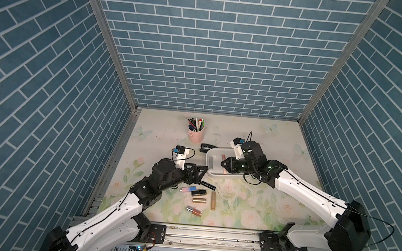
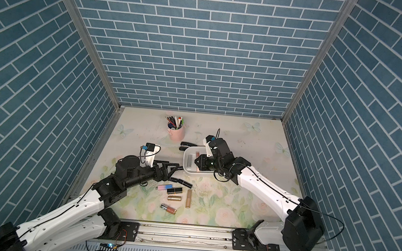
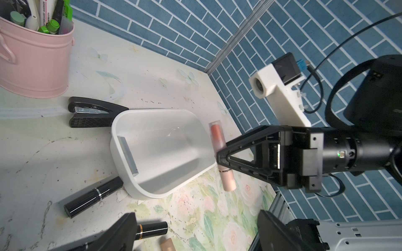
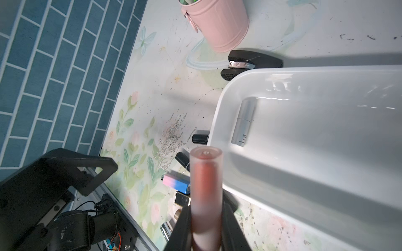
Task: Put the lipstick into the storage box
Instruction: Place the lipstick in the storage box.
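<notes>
We see right end effector (image 3: 218, 158) pinching frosted lip gloss tube (image 3: 216, 135) over white storage box (image 3: 156, 130) | we see left end effector (image 1: 202, 174) spread wide, near black lipstick (image 1: 208, 185) on desk (image 1: 263, 198)

Both arms: white shells, black joints.
Left gripper (image 1: 203, 175) and right gripper (image 1: 223, 164): matte black, fingers (image 3: 252, 137) built as hollow triangular frames. Behind each pincer a black cylindrical wrist (image 3: 352, 152); the right one shows a small green light (image 3: 338, 154). Above each pincer, a white blocky camera bracket (image 3: 280, 95) with black camera and blue plug. Thin black cables (image 1: 393, 230) run back along white, screw-dotted links (image 1: 308, 194) to black shoulder housings (image 1: 347, 230).
</notes>
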You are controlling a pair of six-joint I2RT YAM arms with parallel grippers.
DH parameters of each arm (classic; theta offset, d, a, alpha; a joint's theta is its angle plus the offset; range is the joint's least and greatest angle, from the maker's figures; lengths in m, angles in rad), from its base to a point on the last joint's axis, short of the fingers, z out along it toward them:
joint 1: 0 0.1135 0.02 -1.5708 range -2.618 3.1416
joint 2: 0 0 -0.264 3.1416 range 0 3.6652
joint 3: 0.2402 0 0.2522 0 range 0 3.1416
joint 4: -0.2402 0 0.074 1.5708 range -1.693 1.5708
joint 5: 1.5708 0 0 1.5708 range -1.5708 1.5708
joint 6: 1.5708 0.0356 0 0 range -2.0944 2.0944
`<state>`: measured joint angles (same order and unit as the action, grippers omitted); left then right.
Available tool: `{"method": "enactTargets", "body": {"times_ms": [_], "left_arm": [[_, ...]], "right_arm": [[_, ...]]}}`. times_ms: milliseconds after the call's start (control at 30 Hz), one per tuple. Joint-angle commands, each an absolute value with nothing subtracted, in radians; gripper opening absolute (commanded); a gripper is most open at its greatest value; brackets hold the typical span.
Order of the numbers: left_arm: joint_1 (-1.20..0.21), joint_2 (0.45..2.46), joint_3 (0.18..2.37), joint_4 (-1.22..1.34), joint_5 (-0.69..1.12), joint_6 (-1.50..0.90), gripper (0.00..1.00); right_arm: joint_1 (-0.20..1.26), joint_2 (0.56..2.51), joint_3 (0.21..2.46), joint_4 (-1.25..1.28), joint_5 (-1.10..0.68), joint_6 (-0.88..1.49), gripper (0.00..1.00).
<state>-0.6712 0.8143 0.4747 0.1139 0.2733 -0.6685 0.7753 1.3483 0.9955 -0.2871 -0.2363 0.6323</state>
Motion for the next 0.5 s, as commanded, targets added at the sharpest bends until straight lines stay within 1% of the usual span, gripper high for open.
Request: {"method": "enactTargets", "body": {"times_ms": [0, 400, 467], "left_arm": [[-0.675, 0.818, 0.501, 0.061, 0.251, -0.643, 0.93], [-0.675, 0.826, 0.505, -0.059, 0.158, -0.605, 0.93], [-0.675, 0.837, 0.536, -0.080, 0.139, -0.596, 0.93]], "right_arm": [[0.756, 1.411, 0.999, -0.224, -0.289, 0.637, 0.16], [0.675, 1.632, 1.030, -0.168, -0.346, 0.572, 0.15], [0.668, 1.669, 1.045, -0.162, -0.356, 0.562, 0.15]]}}
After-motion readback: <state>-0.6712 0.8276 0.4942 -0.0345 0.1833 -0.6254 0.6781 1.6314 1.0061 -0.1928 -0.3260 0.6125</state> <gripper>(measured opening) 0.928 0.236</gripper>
